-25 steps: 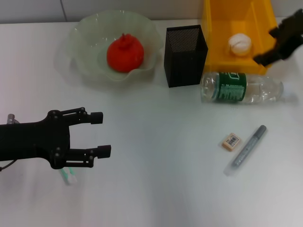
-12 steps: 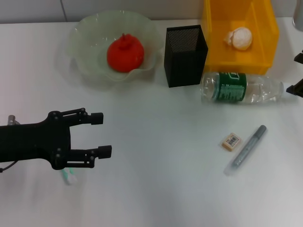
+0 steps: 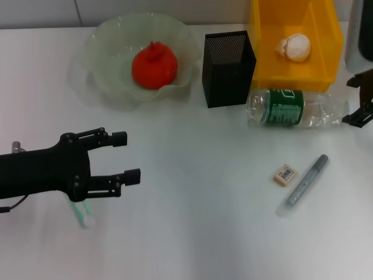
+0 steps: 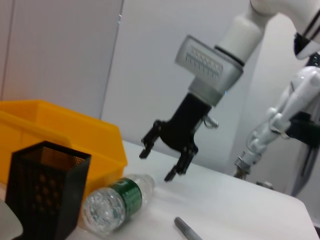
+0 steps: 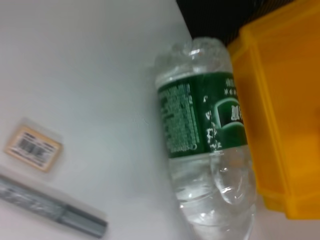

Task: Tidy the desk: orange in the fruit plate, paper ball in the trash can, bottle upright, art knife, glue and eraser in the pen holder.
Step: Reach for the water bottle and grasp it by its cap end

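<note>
Bottle (image 3: 297, 108) of clear ribbed plastic (green label) lies sideways on the smooth white desk (image 3: 198, 233); both grippers, left (image 3: 129, 157) and right (image 4: 167, 162), gape apart.

A red-orange orange (image 3: 154, 65) sits in a pale translucent green fruit plate (image 3: 105, 52). The pen holder (image 3: 228, 69) is black mesh, the trash can (image 3: 320, 61) bright yellow, the paper ball (image 3: 295, 46) off-white. The clear bottle (image 3: 297, 108) wears a green label (white print). The eraser (image 3: 284, 174) is tan with a barcode; the art knife (image 3: 303, 185) is grey.
</note>
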You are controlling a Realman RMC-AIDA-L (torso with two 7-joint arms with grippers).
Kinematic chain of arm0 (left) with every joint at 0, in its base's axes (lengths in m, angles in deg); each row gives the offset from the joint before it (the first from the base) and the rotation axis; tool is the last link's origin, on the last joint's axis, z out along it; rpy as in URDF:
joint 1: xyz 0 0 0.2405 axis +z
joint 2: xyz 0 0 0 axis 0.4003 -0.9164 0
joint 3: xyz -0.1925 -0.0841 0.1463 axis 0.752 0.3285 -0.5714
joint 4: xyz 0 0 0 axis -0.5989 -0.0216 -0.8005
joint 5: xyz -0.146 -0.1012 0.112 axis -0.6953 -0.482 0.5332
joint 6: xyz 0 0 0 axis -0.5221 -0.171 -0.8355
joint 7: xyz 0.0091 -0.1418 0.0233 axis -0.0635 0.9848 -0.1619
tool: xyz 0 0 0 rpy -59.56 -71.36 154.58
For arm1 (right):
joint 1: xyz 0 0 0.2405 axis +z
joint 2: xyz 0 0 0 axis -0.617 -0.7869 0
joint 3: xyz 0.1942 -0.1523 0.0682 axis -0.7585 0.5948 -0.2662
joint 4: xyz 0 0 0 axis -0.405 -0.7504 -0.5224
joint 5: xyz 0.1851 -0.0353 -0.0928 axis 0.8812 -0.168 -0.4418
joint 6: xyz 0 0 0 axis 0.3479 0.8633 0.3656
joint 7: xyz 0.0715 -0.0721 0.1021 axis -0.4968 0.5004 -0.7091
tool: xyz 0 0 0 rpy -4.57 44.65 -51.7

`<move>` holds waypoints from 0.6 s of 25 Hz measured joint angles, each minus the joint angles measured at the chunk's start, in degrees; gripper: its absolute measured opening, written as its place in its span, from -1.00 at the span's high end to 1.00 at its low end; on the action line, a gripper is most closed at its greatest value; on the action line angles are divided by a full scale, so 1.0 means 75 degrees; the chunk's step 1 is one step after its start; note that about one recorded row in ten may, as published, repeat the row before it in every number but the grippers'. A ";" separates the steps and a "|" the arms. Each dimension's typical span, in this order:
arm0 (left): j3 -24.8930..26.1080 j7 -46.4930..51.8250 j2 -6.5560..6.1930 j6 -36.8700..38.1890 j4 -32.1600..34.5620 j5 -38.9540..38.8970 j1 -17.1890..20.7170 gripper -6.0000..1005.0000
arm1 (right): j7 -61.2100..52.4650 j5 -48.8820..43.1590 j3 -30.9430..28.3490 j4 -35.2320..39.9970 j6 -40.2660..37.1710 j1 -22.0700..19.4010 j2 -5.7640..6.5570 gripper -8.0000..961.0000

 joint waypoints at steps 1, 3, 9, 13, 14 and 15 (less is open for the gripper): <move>0.0066 -0.0005 0.0034 -0.0006 0.0000 0.0000 0.0010 -0.70 | 0.0038 -0.0002 0.0048 -0.0189 0.0223 -0.0009 0.0003 -0.44; 0.0126 -0.0006 0.0077 -0.0011 0.0000 0.0001 0.0032 -0.70 | 0.0071 -0.0003 0.0149 -0.0557 0.0601 -0.0015 0.0017 -0.43; 0.0129 0.0040 0.0105 -0.0024 0.0000 -0.0007 0.0024 -0.70 | 0.0159 -0.0003 0.0423 -0.1415 0.1493 0.0018 0.0012 -0.39; 0.0126 0.0052 0.0107 -0.0026 0.0000 -0.0022 0.0012 -0.70 | 0.0160 -0.0003 0.0425 -0.1578 0.1756 0.0042 -0.0003 -0.36; 0.0126 0.0054 0.0107 -0.0028 0.0000 -0.0025 0.0011 -0.70 | 0.0161 -0.0003 0.0425 -0.1611 0.1826 0.0051 -0.0010 -0.36; 0.0138 0.0057 0.0108 -0.0032 0.0000 -0.0032 0.0009 -0.70 | 0.0162 -0.0003 0.0425 -0.1631 0.1885 0.0058 -0.0016 -0.35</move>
